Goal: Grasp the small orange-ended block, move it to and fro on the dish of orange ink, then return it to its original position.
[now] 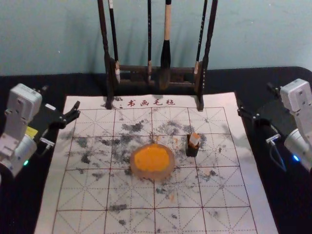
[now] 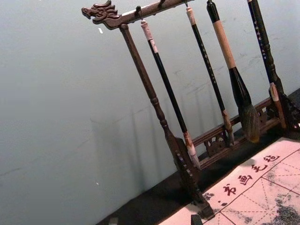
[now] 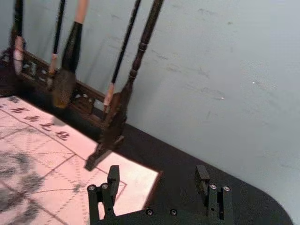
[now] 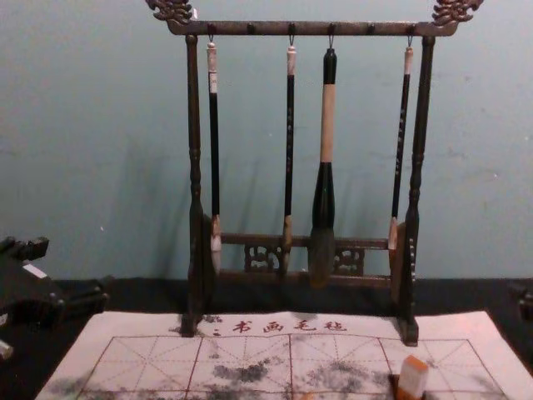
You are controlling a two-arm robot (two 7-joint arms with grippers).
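Orange-ended block [image 1: 194, 141], pale-bodied, orange end up, set in a small black holder [image 1: 192, 150] on the calligraphy mat [image 1: 48, 209], between dish and right edge. Left to right: left gripper [image 1: 61, 97], fingers spread, by the mat's far left corner; round dish [image 1: 155, 176] of orange ink, mid-mat; brush rack [image 1: 131, 68], at the far edge; right gripper [image 1: 255, 96], fingers apart, by the far right corner.

Obscured and cropped items.
Block [image 1: 194, 140]: lower end hidden inside the black holder [image 1: 192, 152], right of centre, head view. Same view: rack [image 1: 134, 68] cropped by upper edge, mat [image 1: 261, 219] by lower. Chest view, upper centre: brush [image 4: 290, 125] lettering illegibly small.
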